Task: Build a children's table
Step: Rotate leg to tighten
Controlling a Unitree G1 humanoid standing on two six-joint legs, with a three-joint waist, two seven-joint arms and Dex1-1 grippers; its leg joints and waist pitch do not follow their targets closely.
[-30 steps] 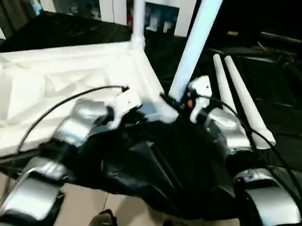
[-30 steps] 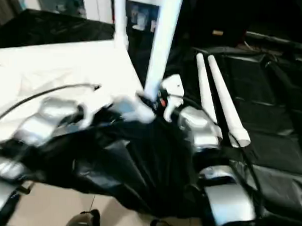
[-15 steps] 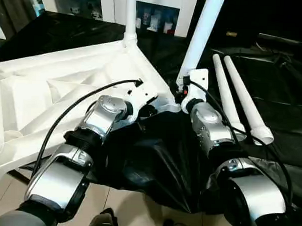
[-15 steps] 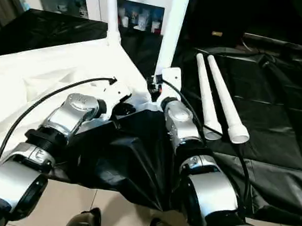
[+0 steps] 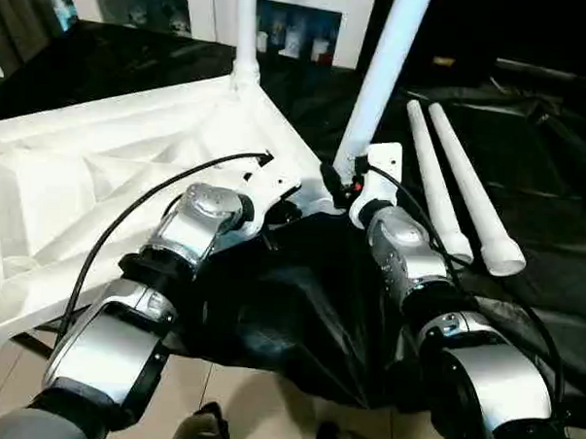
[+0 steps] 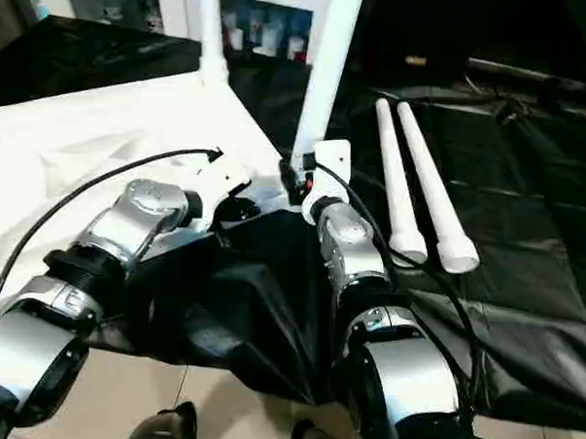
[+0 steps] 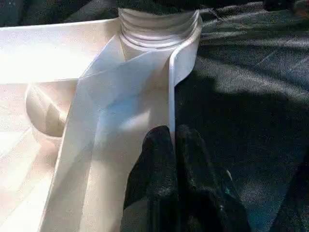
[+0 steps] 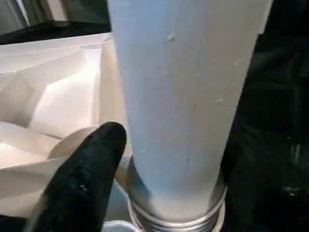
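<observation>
The children's table (image 5: 100,172) could tip: left end effector (image 7: 173,140) pinches its rim, right end effector (image 5: 345,179) spread around the half-threaded leg (image 5: 382,73).

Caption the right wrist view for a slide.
Right tool straddling the white table leg just above its threaded base.

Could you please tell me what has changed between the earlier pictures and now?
Nothing visibly moved; only the head camera's view shifted and steadied. The right tool stays at the base of the near upright tapered white leg; the left tool stays shut at the corner rim of the upturned white plastic table top. The far upright leg and two loose white legs on the black sheet are unchanged.
</observation>
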